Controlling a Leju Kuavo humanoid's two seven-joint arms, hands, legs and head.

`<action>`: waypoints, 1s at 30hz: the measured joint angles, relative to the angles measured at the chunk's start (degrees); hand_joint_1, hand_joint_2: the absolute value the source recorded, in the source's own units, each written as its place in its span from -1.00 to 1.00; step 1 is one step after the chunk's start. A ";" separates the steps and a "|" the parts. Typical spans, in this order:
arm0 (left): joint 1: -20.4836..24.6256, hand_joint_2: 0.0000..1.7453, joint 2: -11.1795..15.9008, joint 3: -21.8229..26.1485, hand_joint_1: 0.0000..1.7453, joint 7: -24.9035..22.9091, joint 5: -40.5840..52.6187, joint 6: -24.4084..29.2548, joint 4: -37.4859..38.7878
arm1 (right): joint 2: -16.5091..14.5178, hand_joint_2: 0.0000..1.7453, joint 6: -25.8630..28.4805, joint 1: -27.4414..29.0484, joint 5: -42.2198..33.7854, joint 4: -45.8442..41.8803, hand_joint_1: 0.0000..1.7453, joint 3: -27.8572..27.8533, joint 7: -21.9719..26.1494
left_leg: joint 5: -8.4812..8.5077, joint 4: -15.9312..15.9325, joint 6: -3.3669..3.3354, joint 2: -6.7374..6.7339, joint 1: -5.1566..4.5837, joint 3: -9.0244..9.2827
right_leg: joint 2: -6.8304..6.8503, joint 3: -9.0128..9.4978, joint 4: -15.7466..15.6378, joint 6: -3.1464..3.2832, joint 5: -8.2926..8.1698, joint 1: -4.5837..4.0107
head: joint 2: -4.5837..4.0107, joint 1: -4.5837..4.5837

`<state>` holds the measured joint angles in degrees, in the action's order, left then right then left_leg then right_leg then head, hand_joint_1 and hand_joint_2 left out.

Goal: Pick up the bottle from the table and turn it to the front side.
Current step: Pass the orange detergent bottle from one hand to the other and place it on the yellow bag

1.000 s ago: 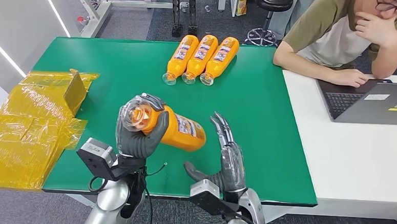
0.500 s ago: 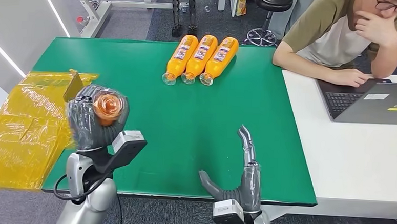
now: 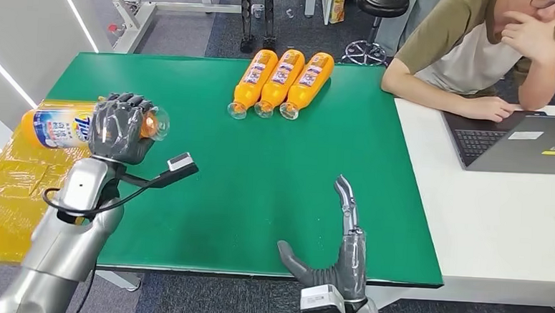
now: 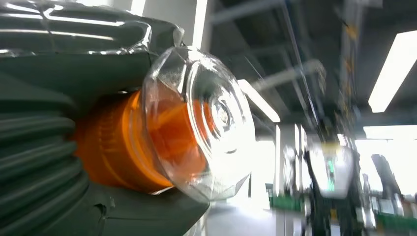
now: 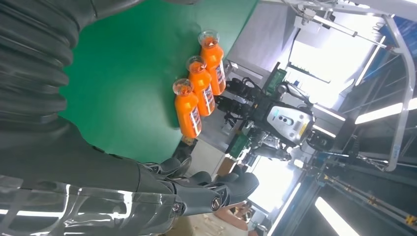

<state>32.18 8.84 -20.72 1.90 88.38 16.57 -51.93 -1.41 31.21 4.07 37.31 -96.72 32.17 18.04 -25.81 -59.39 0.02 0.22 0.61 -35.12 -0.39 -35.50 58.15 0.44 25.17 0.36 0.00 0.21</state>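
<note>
My left hand [image 3: 120, 128] grips an orange bottle [image 3: 55, 127] with a clear cap [image 4: 196, 123], held level above the table's left edge, its blue label facing up and its cap pointing right. The left wrist view has the cap end close up, sticking out of the fingers [image 4: 39, 162]. My right hand [image 3: 336, 249] is open at the table's near edge, fingers stretched forward, thumb out to the left, holding nothing. Three more orange bottles [image 3: 281, 80] lie side by side at the table's far middle, caps toward me; the right wrist view shows the same bottles [image 5: 199, 96].
The green table [image 3: 274, 171] stretches ahead. Yellow plastic wrapping [image 3: 22, 186] lies over its left end. A white desk [image 3: 501, 218] adjoins on the right with a laptop [image 3: 526, 141], where a person [image 3: 481, 52] sits leaning on an arm.
My left arm has swung the bottle out to the left and turned it, from cap facing me to lying level with the label up. The right hand has drawn back toward the near edge.
</note>
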 joint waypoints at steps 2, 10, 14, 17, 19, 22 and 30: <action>4.18 1.00 0.75 -1.76 1.00 2.04 -0.05 -3.55 6.63 | -0.05 1.00 -0.02 -0.02 -0.21 -0.13 -1.00 -0.08 0.08 | 0.01 0.00 0.01 -0.06 -0.01 0.01 | -0.07 -0.01 0.01 0.04 -0.03 0.00 | 0.00 -0.01; 12.32 1.00 2.66 -6.36 1.00 1.48 -1.26 -17.76 24.44 | -0.15 1.00 -0.36 0.06 0.37 -1.04 -1.00 -0.78 -0.77 | -0.05 0.01 0.08 -0.24 0.01 -0.01 | -0.28 -0.11 0.03 0.08 -0.03 0.00 | 0.00 -0.01; 12.80 1.00 3.34 -6.47 1.00 -0.66 -2.98 -23.99 28.84 | -0.48 1.00 -1.04 0.06 0.93 -1.09 -1.00 -1.16 -0.97 | -0.06 0.04 0.09 -0.25 0.02 -0.03 | -0.28 -0.13 0.05 0.09 -0.02 0.00 | 0.00 -0.02; 12.54 1.00 3.79 -6.47 1.00 -2.01 -4.15 -26.81 30.89 | -0.76 1.00 -1.47 -0.03 0.91 -0.89 -1.00 -1.22 -0.75 | -0.06 0.05 0.09 -0.24 0.03 -0.04 | -0.27 -0.14 0.07 0.11 0.00 0.00 | 0.00 -0.01; 12.07 1.00 4.03 -6.47 1.00 -2.65 -4.80 -27.51 31.81 | -0.96 1.00 -1.70 -0.19 0.82 -0.56 -1.00 -1.22 -0.49 | -0.05 0.05 0.09 -0.24 0.03 -0.05 | -0.27 -0.14 0.08 0.11 0.00 0.00 | 0.00 0.00; 11.15 1.00 4.26 -6.47 1.00 -2.73 -5.44 -27.12 32.62 | -1.10 1.00 -1.92 -0.67 0.52 0.10 -1.00 -1.22 -0.03 | -0.05 0.05 0.09 -0.24 0.02 -0.05 | -0.26 -0.14 0.07 0.11 0.00 0.00 | 0.00 0.00; 9.39 1.00 4.08 -6.47 -1.00 3.69 -6.12 -21.80 33.42 | -1.12 1.00 -2.07 -2.49 -1.08 1.36 -1.00 -1.22 0.71 | -0.05 0.04 0.09 -0.23 0.01 -0.05 | -0.25 -0.14 0.06 0.11 0.00 0.00 | 0.00 0.00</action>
<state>41.57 12.92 -27.19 5.60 82.26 -5.23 -18.52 -2.54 29.14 1.58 36.23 -95.36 30.95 18.75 -25.87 -59.35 0.11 -0.01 0.62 -35.17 -0.65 -35.63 58.21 0.55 25.17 0.36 0.00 0.20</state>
